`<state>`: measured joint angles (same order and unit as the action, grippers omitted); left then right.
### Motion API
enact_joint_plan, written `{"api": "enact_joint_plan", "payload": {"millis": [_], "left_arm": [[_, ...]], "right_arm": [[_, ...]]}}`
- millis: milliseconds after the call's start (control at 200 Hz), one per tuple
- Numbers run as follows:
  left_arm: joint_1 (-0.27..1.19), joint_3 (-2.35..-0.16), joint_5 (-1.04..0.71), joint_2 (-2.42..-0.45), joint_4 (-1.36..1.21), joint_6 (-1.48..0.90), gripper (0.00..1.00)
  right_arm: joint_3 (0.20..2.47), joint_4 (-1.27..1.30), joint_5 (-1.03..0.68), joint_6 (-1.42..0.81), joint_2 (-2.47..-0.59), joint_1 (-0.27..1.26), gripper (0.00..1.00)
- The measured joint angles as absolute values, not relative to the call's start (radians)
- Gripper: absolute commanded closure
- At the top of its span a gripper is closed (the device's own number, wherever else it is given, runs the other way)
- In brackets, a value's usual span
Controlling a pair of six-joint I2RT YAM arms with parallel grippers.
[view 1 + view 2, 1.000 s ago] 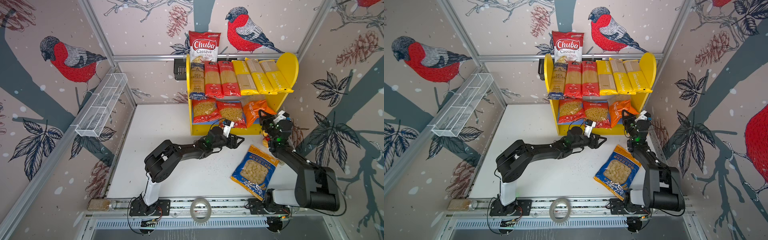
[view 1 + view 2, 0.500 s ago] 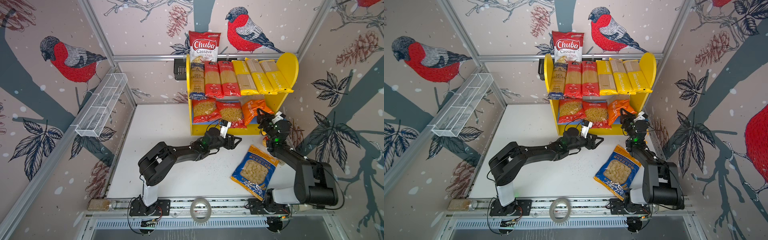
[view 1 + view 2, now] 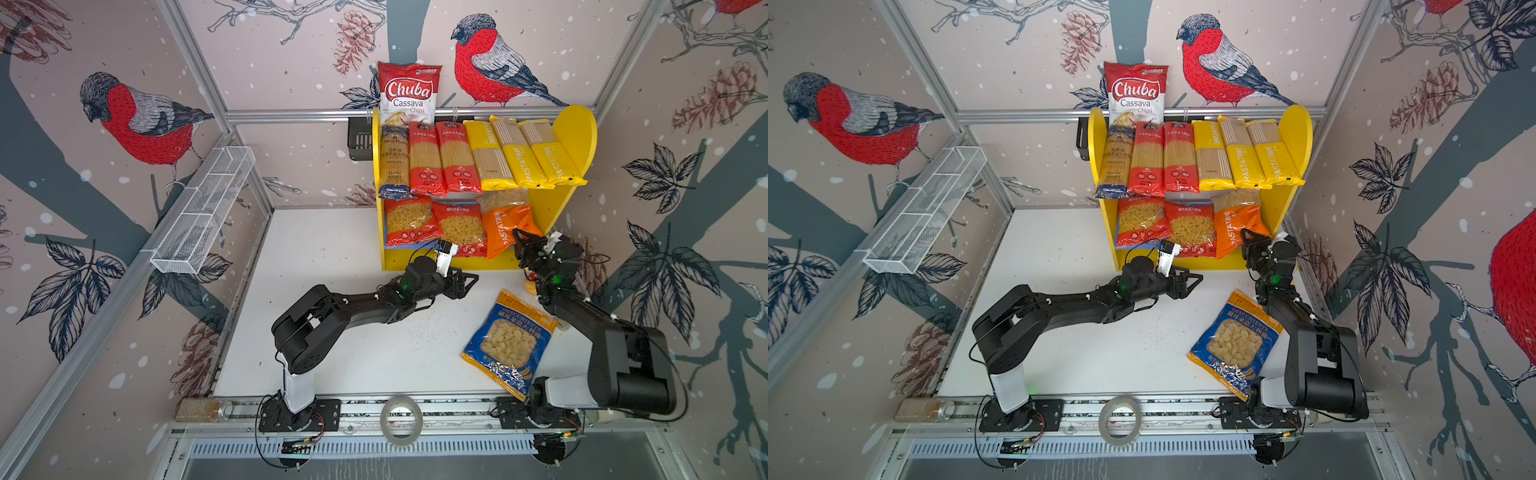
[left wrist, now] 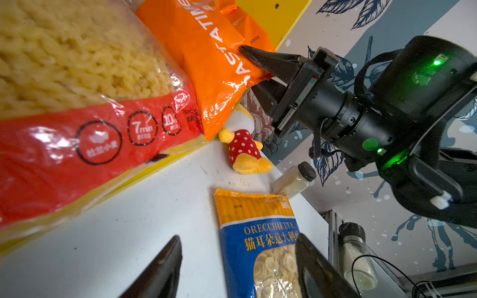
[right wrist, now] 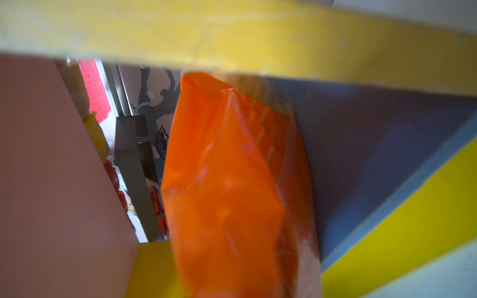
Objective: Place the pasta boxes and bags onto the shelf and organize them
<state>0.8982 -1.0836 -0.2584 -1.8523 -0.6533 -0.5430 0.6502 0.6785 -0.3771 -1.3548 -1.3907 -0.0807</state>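
Right hand [image 3: 519, 237] straddles a corner of the orange bag [image 3: 505, 226]; grip cannot be told. Bag now sits lower on the shelf [image 3: 577, 133], lower board, 3 o'clock of red bags [image 3: 461, 228]. Orecchiette bag [image 3: 509, 343] outstanding.

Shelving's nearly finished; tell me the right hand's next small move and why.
Probably let go and back the right hand off the orange bag: that bag already rests on the lower board, while the blue orecchiette bag lies on the table.
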Motion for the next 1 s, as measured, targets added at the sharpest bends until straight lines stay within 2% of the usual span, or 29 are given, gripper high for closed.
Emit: {"api": "enact_joint_plan", "payload": {"millis": [90, 205, 700, 850, 1001], "left_arm": [[0.888, -1.086, -0.250, -1.848, -0.653, -0.537, 0.31], [0.884, -1.091, -0.236, -1.847, -0.652, -0.524, 0.31], [0.884, -1.104, -0.238, -1.879, -0.654, -0.529, 0.32], [0.884, -1.105, -0.241, -1.879, -0.654, -0.543, 0.32], [0.884, -1.104, -0.241, -1.879, -0.653, -0.543, 0.32]], "right_arm": [[0.673, 0.607, -0.376, -1.299, -1.370, -0.081, 0.75], [0.688, 0.570, -0.388, -1.256, -1.383, -0.095, 0.84], [0.754, 0.532, -0.386, -1.231, -1.390, -0.077, 0.89], [0.752, 0.543, -0.371, -1.238, -1.451, -0.078, 0.78], [0.729, 0.536, -0.368, -1.214, -1.451, -0.077, 0.59]]}}
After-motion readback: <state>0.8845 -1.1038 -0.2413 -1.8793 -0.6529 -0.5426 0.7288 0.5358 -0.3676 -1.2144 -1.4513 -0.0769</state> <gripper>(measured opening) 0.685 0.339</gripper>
